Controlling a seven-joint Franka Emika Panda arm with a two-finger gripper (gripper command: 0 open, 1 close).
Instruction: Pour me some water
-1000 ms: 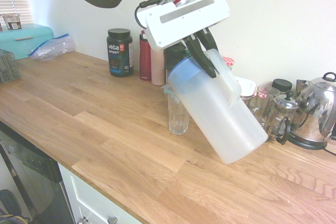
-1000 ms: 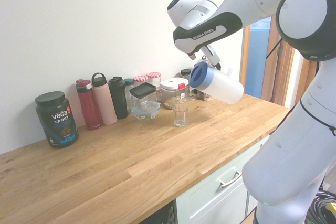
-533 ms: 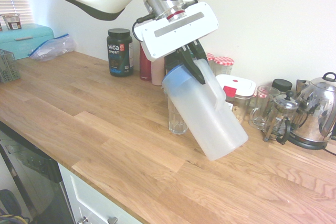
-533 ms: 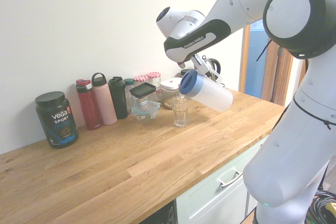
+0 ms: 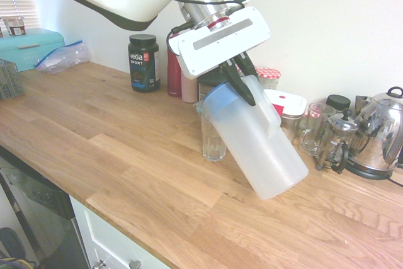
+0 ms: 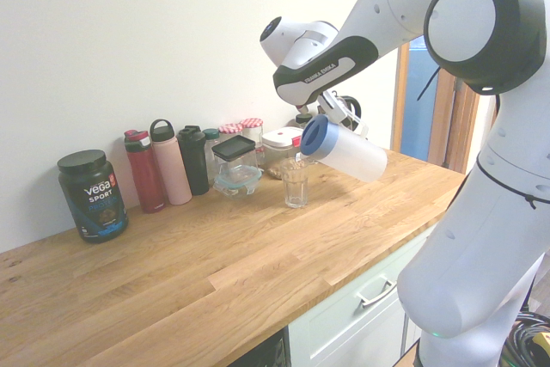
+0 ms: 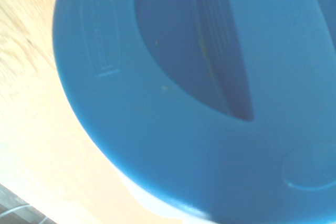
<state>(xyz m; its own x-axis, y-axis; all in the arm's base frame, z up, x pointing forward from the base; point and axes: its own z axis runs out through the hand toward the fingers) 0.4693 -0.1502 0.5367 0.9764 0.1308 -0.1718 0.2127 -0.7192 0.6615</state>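
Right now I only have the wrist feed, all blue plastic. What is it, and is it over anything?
Observer: That's the lid of the jug. The pincer is shut on its handle, and the jug is tilted with its lid end highest, above a clear glass on the counter.
Operator: Is the spout over the rim?
Observer: In both exterior views the lid edge sits at the rim. I can't confirm the exact alignment.
Operator: Any water flowing?
Observer: No stream is visible, and I can't read the glass's fill level.
Operator: Anything close by?
Observer: A lidded glass container stands behind the glass.
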